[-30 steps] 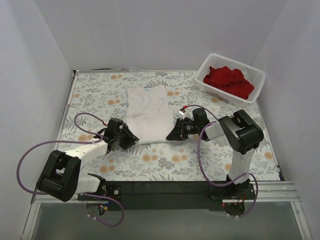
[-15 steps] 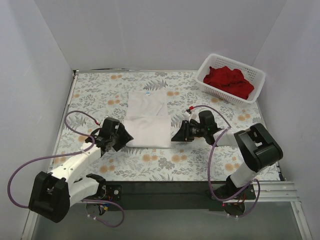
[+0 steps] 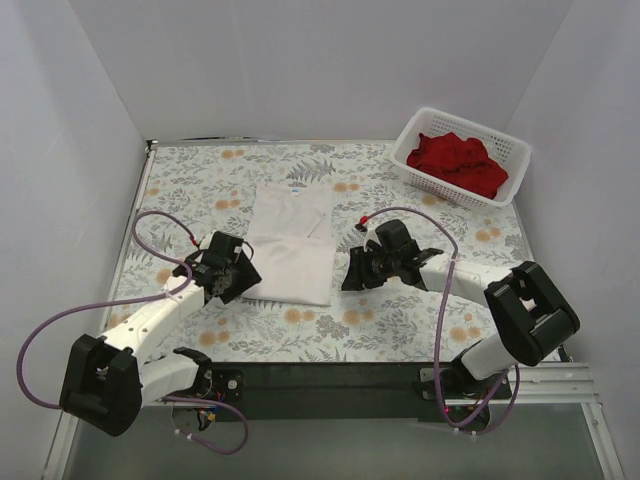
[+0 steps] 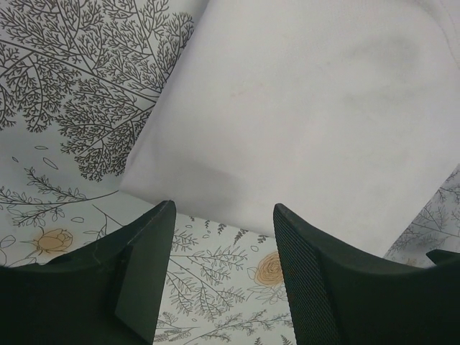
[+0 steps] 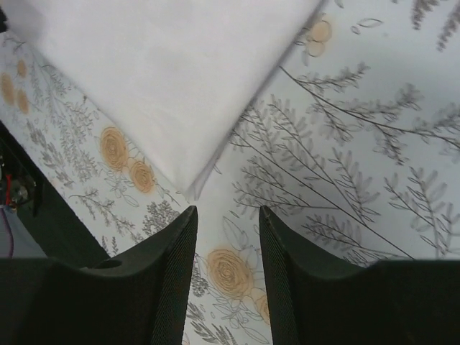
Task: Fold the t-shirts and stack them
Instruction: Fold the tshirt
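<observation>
The white t-shirt point(image 3: 292, 240) lies partly folded on the flowered cloth, its near half doubled over; it shows in the left wrist view point(image 4: 302, 122) and the right wrist view point(image 5: 172, 72). My left gripper point(image 3: 236, 279) is open and empty just off the shirt's near-left corner, its fingers point(image 4: 144, 266) over bare cloth. My right gripper point(image 3: 349, 276) is open and empty just off the near-right corner, its fingers point(image 5: 172, 266) over the cloth. Red t-shirts point(image 3: 458, 162) lie heaped in the basket.
The white lattice basket point(image 3: 502, 148) stands at the back right corner. White walls close in the table on three sides. A black rail point(image 3: 330, 380) runs along the near edge between the arm bases.
The shirt's near half has been drawn in and folded; both grippers have let go and now sit open beside its near corners. Both arms have risen slightly.
</observation>
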Controlling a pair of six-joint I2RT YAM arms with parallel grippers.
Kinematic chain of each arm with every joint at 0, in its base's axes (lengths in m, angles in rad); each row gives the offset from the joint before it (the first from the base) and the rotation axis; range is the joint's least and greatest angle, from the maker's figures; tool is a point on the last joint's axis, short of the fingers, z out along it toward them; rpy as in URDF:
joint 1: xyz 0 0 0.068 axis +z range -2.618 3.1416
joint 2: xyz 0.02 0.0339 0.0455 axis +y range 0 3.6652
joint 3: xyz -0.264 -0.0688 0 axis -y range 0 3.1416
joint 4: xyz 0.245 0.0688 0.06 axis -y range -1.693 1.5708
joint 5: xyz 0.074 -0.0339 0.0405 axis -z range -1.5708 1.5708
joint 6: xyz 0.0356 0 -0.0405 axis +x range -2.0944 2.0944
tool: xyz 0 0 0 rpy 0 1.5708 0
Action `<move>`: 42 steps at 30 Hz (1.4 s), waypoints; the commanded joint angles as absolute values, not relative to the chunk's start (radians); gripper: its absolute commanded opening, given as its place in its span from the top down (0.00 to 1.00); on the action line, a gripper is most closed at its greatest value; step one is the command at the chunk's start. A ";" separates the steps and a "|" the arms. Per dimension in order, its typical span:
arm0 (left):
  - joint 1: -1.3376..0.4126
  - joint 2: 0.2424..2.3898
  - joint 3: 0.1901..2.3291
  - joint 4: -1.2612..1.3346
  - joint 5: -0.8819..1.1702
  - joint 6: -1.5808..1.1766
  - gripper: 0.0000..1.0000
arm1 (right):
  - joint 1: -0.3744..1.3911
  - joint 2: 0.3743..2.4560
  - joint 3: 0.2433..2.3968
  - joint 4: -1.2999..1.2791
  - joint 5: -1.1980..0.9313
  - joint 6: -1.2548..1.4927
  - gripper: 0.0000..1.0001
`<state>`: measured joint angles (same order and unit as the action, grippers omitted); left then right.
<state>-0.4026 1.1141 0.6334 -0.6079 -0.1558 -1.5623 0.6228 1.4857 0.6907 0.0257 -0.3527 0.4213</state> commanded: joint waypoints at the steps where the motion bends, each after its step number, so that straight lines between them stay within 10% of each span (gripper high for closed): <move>1: -0.406 1.094 0.611 -0.586 -0.144 -1.572 0.45 | 0.670 1.535 0.761 0.151 -0.445 0.443 0.54; 17: -0.405 1.043 0.549 -0.581 -0.127 -1.612 0.46 | 0.715 1.914 0.852 0.374 -0.560 0.606 0.56; 42: -0.408 1.126 0.618 -0.670 -0.095 -1.555 0.51 | 0.614 1.752 0.790 0.166 -0.451 0.413 0.57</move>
<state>-0.4034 1.1149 0.5728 -0.6594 -0.0975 -1.5822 0.6220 1.7702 0.7769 0.3080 -0.5468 0.4839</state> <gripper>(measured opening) 0.498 0.429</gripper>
